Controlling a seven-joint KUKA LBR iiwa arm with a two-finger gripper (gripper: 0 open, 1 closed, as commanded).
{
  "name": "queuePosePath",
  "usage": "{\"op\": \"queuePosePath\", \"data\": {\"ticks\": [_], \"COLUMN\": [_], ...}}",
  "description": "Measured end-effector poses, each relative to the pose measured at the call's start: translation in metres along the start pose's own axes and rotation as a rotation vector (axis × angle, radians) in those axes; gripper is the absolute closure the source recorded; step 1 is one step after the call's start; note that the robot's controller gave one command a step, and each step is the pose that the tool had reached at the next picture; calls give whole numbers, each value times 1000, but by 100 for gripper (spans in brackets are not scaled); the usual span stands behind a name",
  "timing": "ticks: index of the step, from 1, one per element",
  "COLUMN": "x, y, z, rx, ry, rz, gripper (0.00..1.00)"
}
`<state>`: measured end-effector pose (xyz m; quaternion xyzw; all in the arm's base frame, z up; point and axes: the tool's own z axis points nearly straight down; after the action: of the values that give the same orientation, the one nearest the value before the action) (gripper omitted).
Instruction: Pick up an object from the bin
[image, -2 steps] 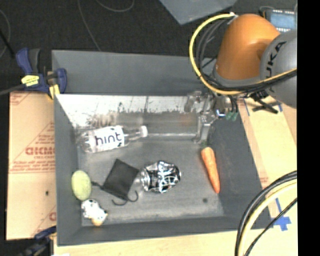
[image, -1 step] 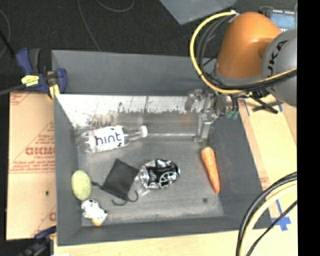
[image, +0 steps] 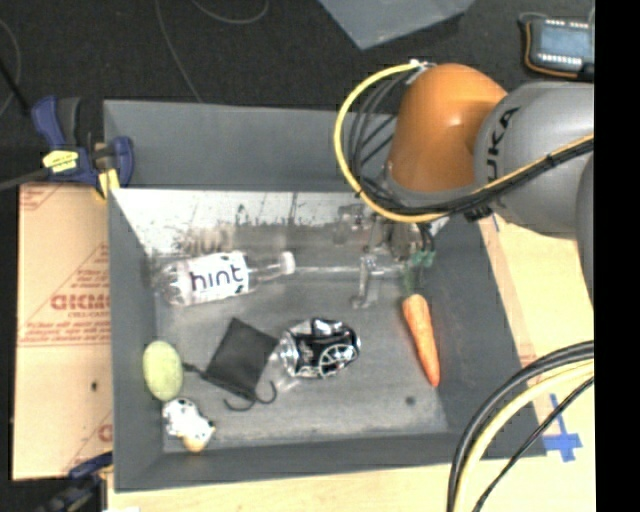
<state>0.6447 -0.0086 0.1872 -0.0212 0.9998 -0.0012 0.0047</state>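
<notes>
While reaching in from the right under an orange cover (image: 440, 125), hangs with the hand (image: 385, 272) low over the far right part of the grey bin (image: 390, 398). Impossible to tell whether open or closed. Just to the right of the hand, lying on the bin floor: an orange carrot (image: 422, 338), green top at the far end beside the hand, pointed tip toward the near right. To the left, a clear plastic bottle (image: 215, 277) labelled "hint", on its side along the far wall, cap end pointing at the hand. Nearer, around the middle: a crumpled black-and-white packet (image: 320, 350), touching or just beside a flat black pouch (image: 240, 355) with a cord. At the near left, a yellow-green egg-shaped thing (image: 162, 370) and, nearer still, a small white toy figure (image: 188, 424).
</notes>
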Motion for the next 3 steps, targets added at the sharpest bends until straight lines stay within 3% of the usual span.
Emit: {"op": "queuePosePath", "data": {"ticks": [1,2,3], "x": [7,32,50], "y": [17,0,9], "z": [34,53,93], "rx": [-8,2,-5], "ry": [6,-2,1], "rz": [39,68,-36], "gripper": [0,0,0]}}
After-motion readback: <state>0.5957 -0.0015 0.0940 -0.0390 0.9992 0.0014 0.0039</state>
